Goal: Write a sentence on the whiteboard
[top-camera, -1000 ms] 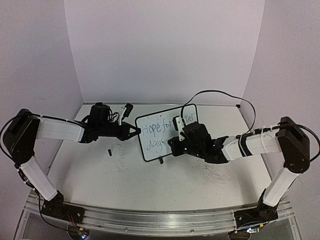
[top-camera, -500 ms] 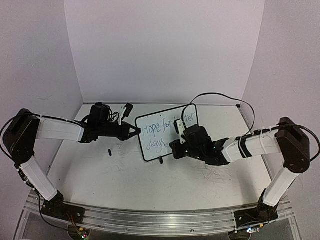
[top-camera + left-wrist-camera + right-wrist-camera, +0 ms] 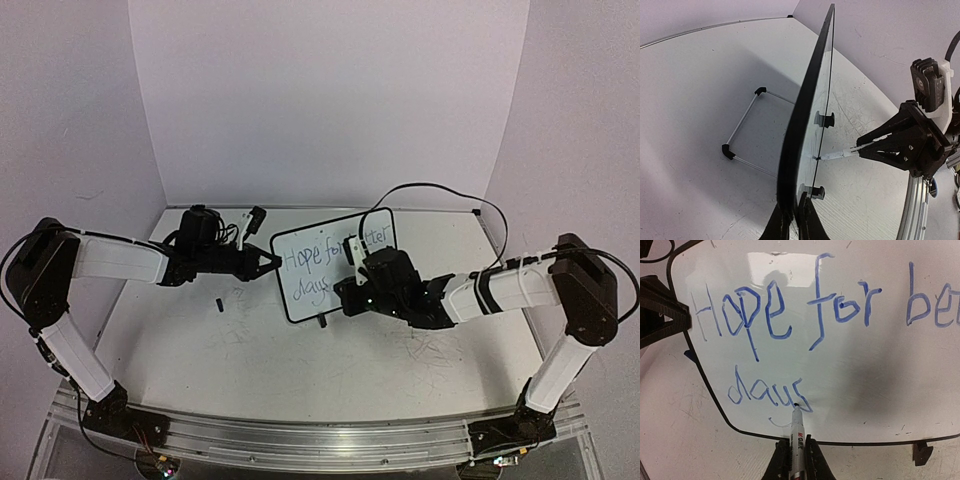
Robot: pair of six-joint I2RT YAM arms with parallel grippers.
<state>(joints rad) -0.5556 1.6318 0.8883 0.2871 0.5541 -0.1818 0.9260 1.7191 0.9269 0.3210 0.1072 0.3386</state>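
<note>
From above, the whiteboard (image 3: 300, 296) stands in the middle of the table (image 3: 250, 370), leaning back toward the far wall. The sentence (image 3: 315, 258) on it is in blue, with "Hope for" readable and "days" below it; the right arm hides part of the rest. The left gripper (image 3: 270, 262) is at the board's left edge. The right gripper (image 3: 348, 297) is in front of the lower part of the board.

In the left wrist view the board is seen from its edge. The left claw is fully closed and pinches the black frame at the bottom of the picture. Behind the board a thin wire stand (image 3: 742, 132) rests on the table. On the writing side, the marker (image 3: 837, 155) meets the board's face.

In the right wrist view the right claw is closed tightly around the marker's body. The tip touches the end of the "s" in "days", close to the lower frame. I think the writing is nearly finished.

The risks I see:
- If the right arm pushes forward instead of lifting off, the board may pivot around the single pinched edge or slide on its light stand.
- If the tip drags while leaving, it would draw an unwanted line through "days" or run off the frame.
- If the left claw lets go too early, the board could fall back.
</note>
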